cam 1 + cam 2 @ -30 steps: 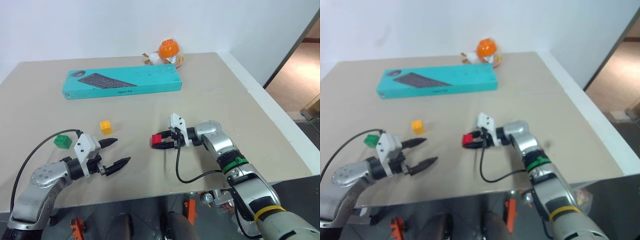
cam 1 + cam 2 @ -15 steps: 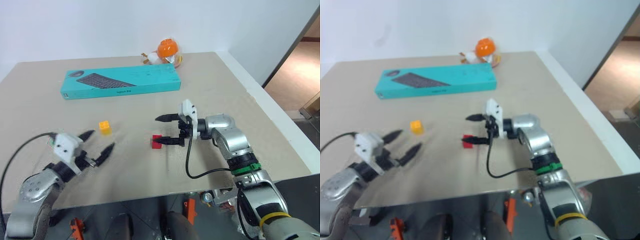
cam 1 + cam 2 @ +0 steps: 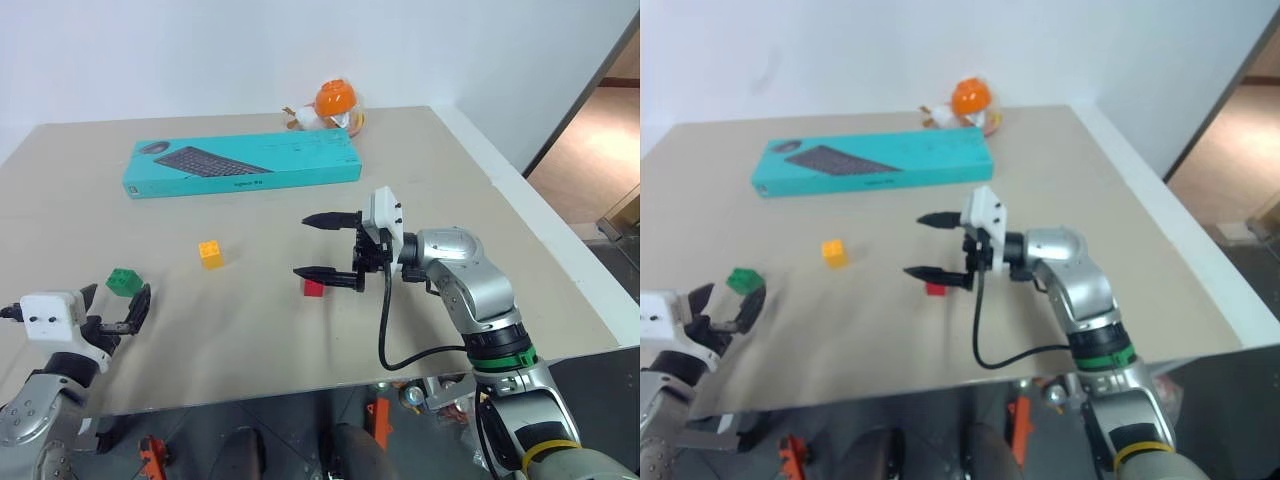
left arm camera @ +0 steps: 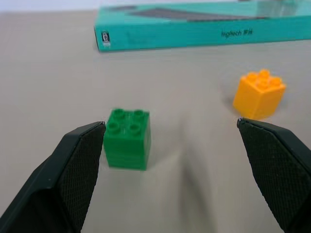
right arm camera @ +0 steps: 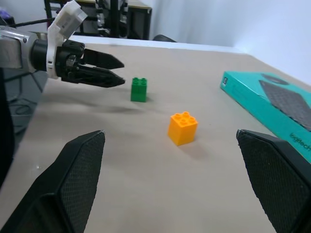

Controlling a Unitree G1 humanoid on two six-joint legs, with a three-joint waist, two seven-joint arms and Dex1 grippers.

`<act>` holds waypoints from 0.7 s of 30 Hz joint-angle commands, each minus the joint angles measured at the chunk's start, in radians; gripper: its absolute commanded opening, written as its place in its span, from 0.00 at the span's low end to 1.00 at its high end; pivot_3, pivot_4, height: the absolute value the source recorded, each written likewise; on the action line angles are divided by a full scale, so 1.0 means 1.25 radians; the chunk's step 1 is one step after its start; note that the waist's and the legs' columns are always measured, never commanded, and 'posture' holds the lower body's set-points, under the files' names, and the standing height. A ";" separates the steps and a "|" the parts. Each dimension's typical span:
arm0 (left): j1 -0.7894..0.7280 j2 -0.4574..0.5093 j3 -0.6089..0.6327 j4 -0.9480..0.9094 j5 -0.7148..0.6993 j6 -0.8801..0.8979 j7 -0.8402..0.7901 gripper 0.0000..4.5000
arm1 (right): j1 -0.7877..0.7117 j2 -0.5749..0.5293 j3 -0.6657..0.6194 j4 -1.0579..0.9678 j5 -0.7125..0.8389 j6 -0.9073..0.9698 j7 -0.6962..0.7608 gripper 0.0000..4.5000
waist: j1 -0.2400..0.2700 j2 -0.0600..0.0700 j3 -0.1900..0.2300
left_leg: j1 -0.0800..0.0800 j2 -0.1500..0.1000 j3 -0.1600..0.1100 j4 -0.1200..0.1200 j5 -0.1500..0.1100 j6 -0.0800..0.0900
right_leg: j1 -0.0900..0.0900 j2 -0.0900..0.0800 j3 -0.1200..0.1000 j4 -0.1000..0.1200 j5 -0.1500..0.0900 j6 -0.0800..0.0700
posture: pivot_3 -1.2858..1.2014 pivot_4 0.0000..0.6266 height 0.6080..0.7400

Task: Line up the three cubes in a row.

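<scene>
Robot lab or test room, not a home. Plain beige worktop [image 3: 420, 180] against bare white walls, with a doorway onto a tan-floored corridor past the right edge. Props are staged, not lived-in: teal boxed keyboard [image 3: 245, 165] near the far edge, round orange toy [image 3: 335, 100] at the far edge, small building-block cubes [image 3: 210, 253] spread out. Right wrist view shows black metal equipment frames [image 5: 112, 19] behind the worktop.

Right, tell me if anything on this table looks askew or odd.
Nothing is spilled or damaged. The small red studded cube, yellow-orange studded cube and green studded cube stand upright but scattered, not in a row.
</scene>
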 commanded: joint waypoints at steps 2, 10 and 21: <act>-0.058 0.091 0.059 0.113 -0.054 0.022 -0.073 1.00 | 0.017 -0.010 0.001 -0.051 -0.012 -0.027 -0.023 0.99 | 0.000 -0.002 -0.001 | 0.000 0.000 0.000 0.000 0.000 0.000 | 0.000 0.000 0.000 0.000 0.000 -0.001 | 0.52 0.24 1.00; -0.143 0.174 0.033 0.271 -0.029 0.014 -0.140 1.00 | 0.035 -0.045 -0.016 -0.066 -0.016 -0.025 -0.049 0.99 | 0.000 -0.004 -0.001 | -0.001 0.001 0.002 -0.001 0.000 0.000 | -0.001 -0.002 0.000 0.000 0.000 0.000 | 0.52 0.24 1.00; -0.226 0.193 -0.071 0.404 0.055 -0.017 -0.189 0.67 | 0.042 -0.071 -0.019 -0.075 -0.017 -0.024 -0.074 1.00 | 0.000 -0.006 -0.001 | -0.001 0.001 0.002 -0.002 0.000 -0.001 | -0.001 -0.003 -0.001 0.000 0.000 0.001 | 0.52 0.24 1.00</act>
